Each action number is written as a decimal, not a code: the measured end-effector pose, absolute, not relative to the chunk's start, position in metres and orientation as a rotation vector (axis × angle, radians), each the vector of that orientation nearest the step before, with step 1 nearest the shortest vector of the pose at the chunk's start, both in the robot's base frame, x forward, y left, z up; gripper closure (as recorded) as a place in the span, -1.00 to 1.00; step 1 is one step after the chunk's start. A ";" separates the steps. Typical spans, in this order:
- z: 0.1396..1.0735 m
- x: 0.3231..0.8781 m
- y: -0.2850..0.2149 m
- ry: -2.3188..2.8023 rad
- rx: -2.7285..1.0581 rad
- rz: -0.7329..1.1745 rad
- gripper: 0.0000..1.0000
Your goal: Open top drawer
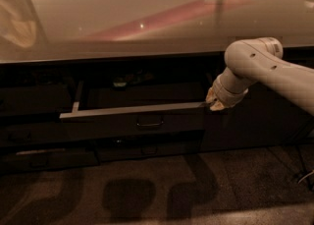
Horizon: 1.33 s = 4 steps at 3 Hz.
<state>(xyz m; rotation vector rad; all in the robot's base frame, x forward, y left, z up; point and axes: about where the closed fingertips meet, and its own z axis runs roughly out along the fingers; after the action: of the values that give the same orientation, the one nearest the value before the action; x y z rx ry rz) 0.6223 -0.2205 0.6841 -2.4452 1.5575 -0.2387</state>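
Note:
The top drawer [132, 121] stands pulled out from the dark cabinet under the counter. Its pale metallic rim runs across the front, and a small dark handle [149, 123] sits in the middle of the dark front. The inside is in shadow. My gripper [214, 102] is at the right end of the drawer's rim, at the tip of the white arm [265, 69] that reaches in from the right. The gripper's tip touches or nearly touches the rim's right corner.
A glossy pale countertop [147, 17] spans the whole width above the drawers. Lower dark drawer fronts [142, 148] sit beneath the open one, and another dark stack [34, 135] is at the left. A dark speckled floor [157, 189] lies in front.

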 end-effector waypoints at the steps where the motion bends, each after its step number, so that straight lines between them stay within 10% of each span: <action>1: 0.687 0.622 -0.220 1.557 -2.445 -0.239 1.00; 4: 0.682 0.603 -0.221 1.540 -2.457 -0.237 1.00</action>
<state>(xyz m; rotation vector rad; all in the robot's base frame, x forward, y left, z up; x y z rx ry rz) 0.6026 -0.2213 0.6824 -2.4569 1.5402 -0.2369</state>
